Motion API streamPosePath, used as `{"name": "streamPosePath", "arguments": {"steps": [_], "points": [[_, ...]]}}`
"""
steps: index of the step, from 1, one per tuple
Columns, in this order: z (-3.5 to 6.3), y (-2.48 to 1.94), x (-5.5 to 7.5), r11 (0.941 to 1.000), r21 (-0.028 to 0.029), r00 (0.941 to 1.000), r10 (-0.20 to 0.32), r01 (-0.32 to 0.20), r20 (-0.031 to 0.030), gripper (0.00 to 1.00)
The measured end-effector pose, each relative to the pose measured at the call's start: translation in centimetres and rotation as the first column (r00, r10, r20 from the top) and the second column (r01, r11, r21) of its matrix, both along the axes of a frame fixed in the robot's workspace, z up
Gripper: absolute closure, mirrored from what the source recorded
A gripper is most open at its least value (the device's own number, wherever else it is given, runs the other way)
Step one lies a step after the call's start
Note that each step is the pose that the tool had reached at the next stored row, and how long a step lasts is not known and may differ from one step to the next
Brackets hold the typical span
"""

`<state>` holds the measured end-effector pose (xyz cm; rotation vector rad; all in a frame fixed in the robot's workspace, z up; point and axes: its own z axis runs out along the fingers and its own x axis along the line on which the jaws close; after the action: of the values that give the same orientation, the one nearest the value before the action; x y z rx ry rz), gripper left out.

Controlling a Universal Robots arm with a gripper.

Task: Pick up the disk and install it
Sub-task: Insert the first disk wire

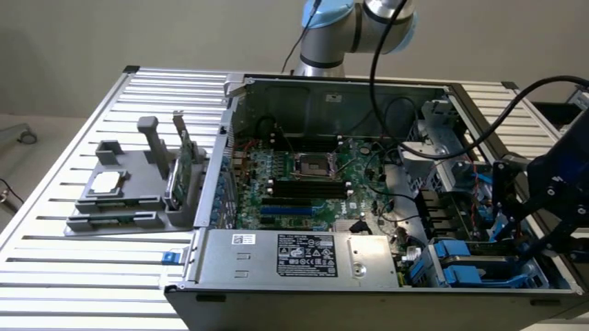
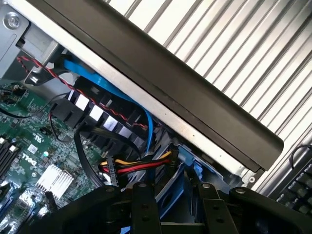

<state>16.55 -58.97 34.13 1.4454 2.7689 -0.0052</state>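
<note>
My black tool (image 2: 173, 195) is the closest thing to the wrist camera. It is low inside an open computer case, with blue plastic right in front of it. I cannot tell whether it grips that plastic or merely stands close to it. The largest thing in the scene is the worktop (image 1: 55, 262), a ribbed aluminium surface of long parallel slats. On it lies the computer case (image 1: 304, 293), side panel off, its insides facing up. Behind the case stands the base of my arm (image 1: 322, 34), grey with a blue cap. Black cables (image 1: 387, 69) loop from it over the case towards the exterior view's right, where my tool hangs. A green motherboard (image 1: 304, 179) covers the floor of the case, with black memory slots and a bare processor socket. Along the case's near wall sits a silver power supply (image 1: 294, 255) bearing a black label. On the worktop at the exterior view's left, just beside the case, stands a grey plastic fixture (image 1: 129, 207). The disk (image 1: 474, 265), silver-grey between blue carrier rails, is in the drive bay at the case's near corner on the exterior view's right, just below my tool. A bundle of red, yellow and black wires (image 2: 141, 165) and a blue ribbon cable (image 2: 112, 87) run beside the bay. A thin green circuit card (image 1: 189, 162) stands upright in the fixture, and a small flat silver square piece (image 1: 106, 183) lies on it.
</note>
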Motion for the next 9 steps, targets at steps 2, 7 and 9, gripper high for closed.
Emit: {"name": "streamPosePath", "arguments": {"steps": [2, 7, 9], "points": [[-0.04, 0.00, 0.00, 0.9997, 0.0000, 0.9997, -0.025, 0.025, 0.0000, 0.63], [-0.13, 0.00, 0.00, 0.9959, 0.0001, 0.9959, -0.090, 0.090, 0.0000, 0.63], [-0.18, 0.00, 0.01, 0.9932, 0.0002, 0.9932, -0.116, 0.116, 0.0000, 0.63]]}}
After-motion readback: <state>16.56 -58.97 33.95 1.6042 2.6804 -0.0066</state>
